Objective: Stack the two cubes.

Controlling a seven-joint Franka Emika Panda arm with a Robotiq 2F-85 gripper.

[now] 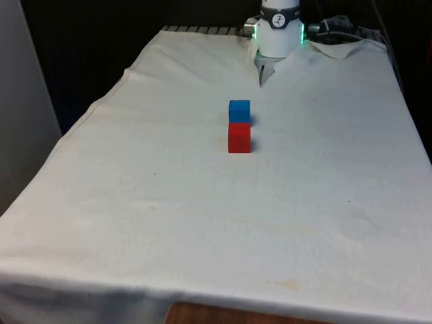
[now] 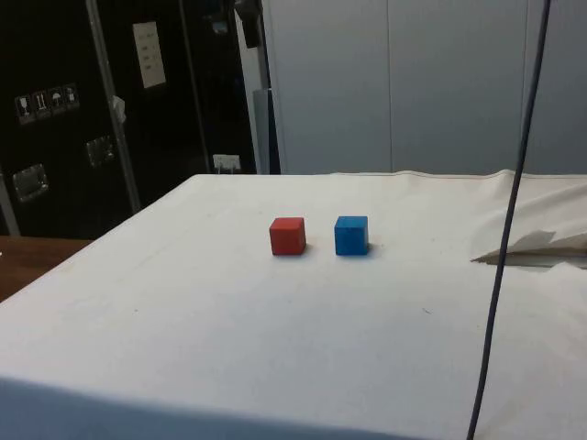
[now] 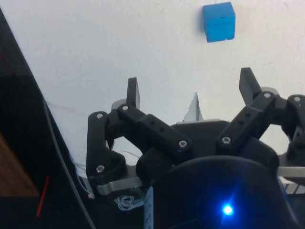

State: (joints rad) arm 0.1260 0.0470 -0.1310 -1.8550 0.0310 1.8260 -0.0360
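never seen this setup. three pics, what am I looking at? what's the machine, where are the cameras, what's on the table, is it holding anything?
It is one white robot arm with a black two-finger gripper, working at a table under a white cloth.

The front view looks across the table at the arm's base. The side view looks from the table's side. The wrist view comes from a camera on the arm itself, looking past the gripper down at the cloth.

On the cloth are two small cubes, a red cube and a blue cube. In the side view they sit side by side with a small gap, not stacked; the front view only lines them up so the blue one looks as if it were on top.

The gripper is open and holds nothing. It hangs above the cloth with the blue cube ahead of it.
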